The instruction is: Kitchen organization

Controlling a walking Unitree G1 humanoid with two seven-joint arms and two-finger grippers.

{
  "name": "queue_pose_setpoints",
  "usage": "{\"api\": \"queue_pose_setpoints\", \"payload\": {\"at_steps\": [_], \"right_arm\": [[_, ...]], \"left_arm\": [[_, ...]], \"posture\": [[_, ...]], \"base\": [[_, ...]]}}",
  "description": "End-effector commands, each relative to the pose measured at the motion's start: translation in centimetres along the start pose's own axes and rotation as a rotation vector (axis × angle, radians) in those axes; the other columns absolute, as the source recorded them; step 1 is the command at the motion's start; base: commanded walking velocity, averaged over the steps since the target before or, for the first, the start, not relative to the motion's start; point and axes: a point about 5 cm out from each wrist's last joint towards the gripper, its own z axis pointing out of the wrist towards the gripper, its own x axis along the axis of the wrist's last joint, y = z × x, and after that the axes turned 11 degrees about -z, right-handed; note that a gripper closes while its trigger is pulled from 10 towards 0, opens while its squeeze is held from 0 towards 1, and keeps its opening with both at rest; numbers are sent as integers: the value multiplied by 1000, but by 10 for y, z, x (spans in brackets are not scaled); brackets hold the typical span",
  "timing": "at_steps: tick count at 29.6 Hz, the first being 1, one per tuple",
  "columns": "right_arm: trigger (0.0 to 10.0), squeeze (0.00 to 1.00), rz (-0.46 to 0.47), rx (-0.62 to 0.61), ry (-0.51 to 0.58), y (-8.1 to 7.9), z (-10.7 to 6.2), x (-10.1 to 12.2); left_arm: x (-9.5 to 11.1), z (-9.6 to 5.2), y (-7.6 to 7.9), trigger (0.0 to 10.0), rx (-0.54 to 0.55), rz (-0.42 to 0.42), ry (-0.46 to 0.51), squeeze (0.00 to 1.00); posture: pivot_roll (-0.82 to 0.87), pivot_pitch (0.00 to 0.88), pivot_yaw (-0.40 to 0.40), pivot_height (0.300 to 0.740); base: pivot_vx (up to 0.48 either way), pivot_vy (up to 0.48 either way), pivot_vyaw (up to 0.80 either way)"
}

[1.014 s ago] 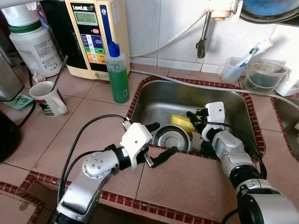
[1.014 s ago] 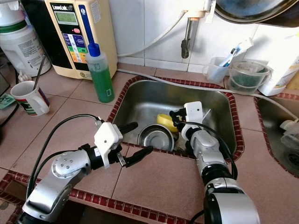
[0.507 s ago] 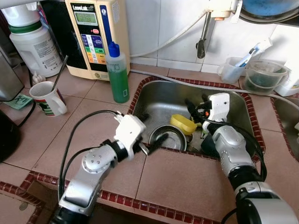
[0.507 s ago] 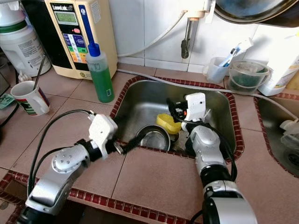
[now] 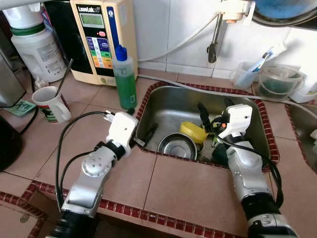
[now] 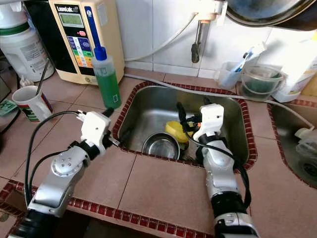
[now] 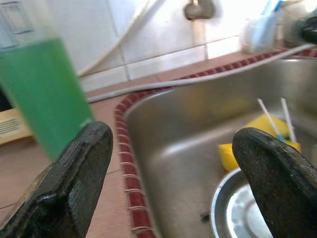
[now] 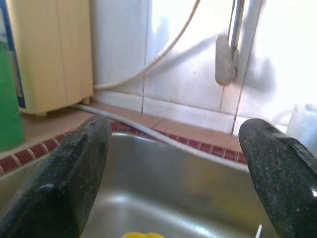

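In the steel sink [image 5: 168, 104] a round steel bowl [image 5: 178, 145] lies near the front, with a yellow bowl [image 5: 192, 132] tilted behind it. A green soap bottle [image 5: 125, 79] stands on the tiled counter by the sink's left corner. My left gripper [image 5: 141, 124] is open at the sink's left rim, one finger near the bottle's base and the other reaching over the rim. In the left wrist view the bottle [image 7: 44, 94] lies ahead beyond the left finger and the yellow bowl [image 7: 257, 134] beyond the right one. My right gripper [image 5: 214, 111] is held open above the sink just right of the yellow bowl, holding nothing.
A mug with a spoon [image 5: 49, 104], a large white jug [image 5: 37, 47] and a beige water machine [image 5: 101, 37] stand at the back left. The tap [image 5: 214, 47] hangs over the sink. A cup with a toothbrush [image 5: 247, 72] and stacked plastic tubs [image 5: 282, 79] sit at the back right.
My left gripper has swung from the counter in front of the sink back and left to the sink's left rim by the bottle. My right gripper has moved up over the sink.
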Motion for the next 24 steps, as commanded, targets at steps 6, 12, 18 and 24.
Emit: {"api": "queue_pose_setpoints", "payload": {"at_steps": [6, 12, 18, 24], "right_arm": [[10000, 1000, -34, 5, 59, -2, -1, 17], [10000, 1000, -36, -10, 85, -3, -1, 30], [10000, 0, 90, -77, 66, -12, -7, 33], [10000, 0, 192, -199, 45, -14, -13, 33]], "left_arm": [[3, -1, -23, 10000, 103, 9, 33, 0], [9, -8, -45, 10000, 218, -151, 83, 0], [7, -8, -41, 10000, 275, -181, 86, 0], [4, -9, -30, 10000, 267, -219, 109, 0]], "posture": [[-52, 0, 13, 740], [-53, 0, 4, 740], [-51, 0, 0, 740], [-58, 0, 8, 740]], "base": [[0, 0, 0], [0, 0, 0], [0, 0, 0], [0, 0, 0]]}}
